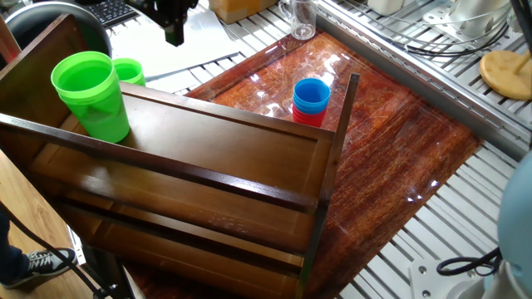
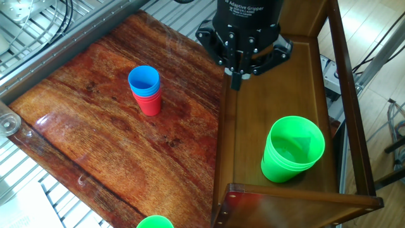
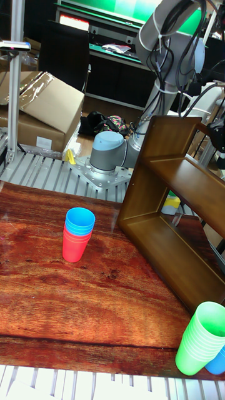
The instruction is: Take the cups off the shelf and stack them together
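A tall bright green cup (image 1: pixel 91 95) (image 2: pixel 292 149) stands upright on the top board of the dark wooden shelf (image 1: pixel 249 158) (image 2: pixel 259 114) (image 3: pixel 187 181), near one end. On the reddish tabletop (image 2: pixel 95 126) the blue cup (image 1: pixel 312 91) (image 2: pixel 144 80) (image 3: pixel 79 222) sits nested in the red cup (image 1: pixel 309 117) (image 2: pixel 150 104) (image 3: pixel 74 247). My gripper (image 1: pixel 173 31) (image 2: pixel 236 80) hangs above the shelf's front rail, well away from the green cup. Its fingers are together with nothing between them. It does not show clearly in the tall fixed view.
A smaller green cup (image 1: pixel 130 72) (image 2: pixel 155 221) stands on the table beyond the shelf end; it looks ridged (image 3: pixel 200 337) in the tall view. A clear glass mug (image 1: pixel 301 18) and a wooden disc (image 1: pixel 507 73) lie on the metal grating around the table.
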Robot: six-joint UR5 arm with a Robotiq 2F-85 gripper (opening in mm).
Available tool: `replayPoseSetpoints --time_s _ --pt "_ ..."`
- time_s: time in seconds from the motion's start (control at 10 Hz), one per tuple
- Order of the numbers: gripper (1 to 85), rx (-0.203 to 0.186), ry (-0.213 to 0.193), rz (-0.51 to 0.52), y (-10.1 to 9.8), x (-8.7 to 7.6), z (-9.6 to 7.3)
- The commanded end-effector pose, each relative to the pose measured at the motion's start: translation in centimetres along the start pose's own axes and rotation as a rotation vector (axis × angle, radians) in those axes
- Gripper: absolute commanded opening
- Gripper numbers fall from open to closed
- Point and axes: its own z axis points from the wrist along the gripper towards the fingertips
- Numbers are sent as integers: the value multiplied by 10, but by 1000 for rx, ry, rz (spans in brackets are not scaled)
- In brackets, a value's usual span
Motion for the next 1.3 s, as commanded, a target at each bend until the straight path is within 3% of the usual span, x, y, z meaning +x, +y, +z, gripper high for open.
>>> replayPoseSetpoints --time_s 0.0,0.3,0.5,0.7,1.0,1.1,1.2 --pt "13 -19 15 -7 6 3 -3" --pt "100 -29 96 61 37 -13 -32" --pt "177 -17 103 77 50 -23 -35" --pt "217 -35 88 74 55 -27 -33" --pt "180 -27 89 59 47 -22 -30" --pt "130 -3 97 61 40 -18 -27" --pt "13 11 89 80 33 -15 -24"
